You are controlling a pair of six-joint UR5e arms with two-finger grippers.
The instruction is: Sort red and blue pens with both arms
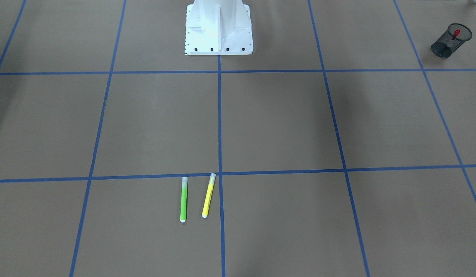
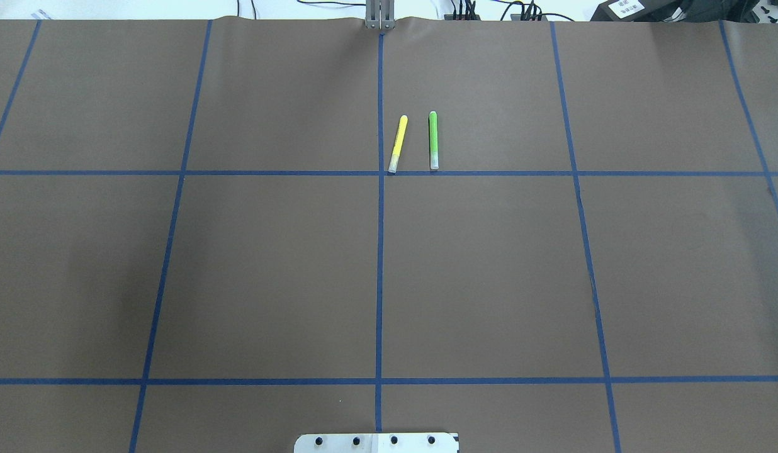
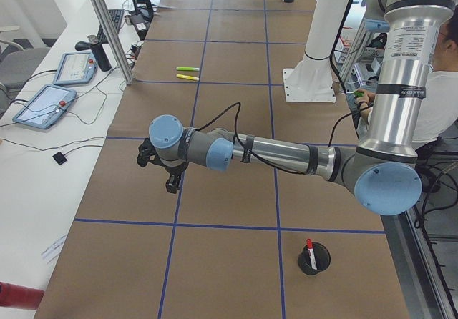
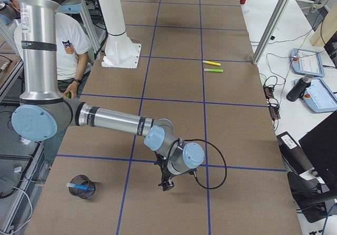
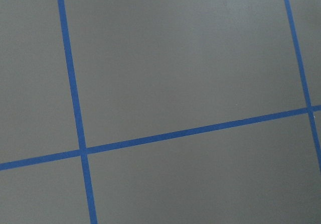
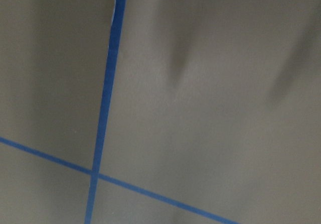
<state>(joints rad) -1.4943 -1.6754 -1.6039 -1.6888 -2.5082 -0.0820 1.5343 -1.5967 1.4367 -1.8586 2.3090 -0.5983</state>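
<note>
The red pen (image 1: 456,34) stands in a black mesh cup (image 1: 451,40); the exterior left view shows the same red pen (image 3: 310,252) in its cup (image 3: 313,259). The blue pen (image 4: 78,184) leans inside another mesh cup (image 4: 82,187). My left gripper (image 3: 172,185) hangs well above bare table, well away from the red pen's cup. My right gripper (image 4: 165,185) points down at the table, to the right of the blue pen's cup. Both grippers show only in the side views, so I cannot tell whether they are open or shut. Both wrist views show only brown paper and blue tape.
A green marker (image 1: 183,199) and a yellow marker (image 1: 208,195) lie side by side near the table's far edge. The white pedestal (image 1: 218,27) stands at the robot's base. A person (image 4: 68,45) sits behind it. Teach pendants (image 3: 43,104) lie on the side bench.
</note>
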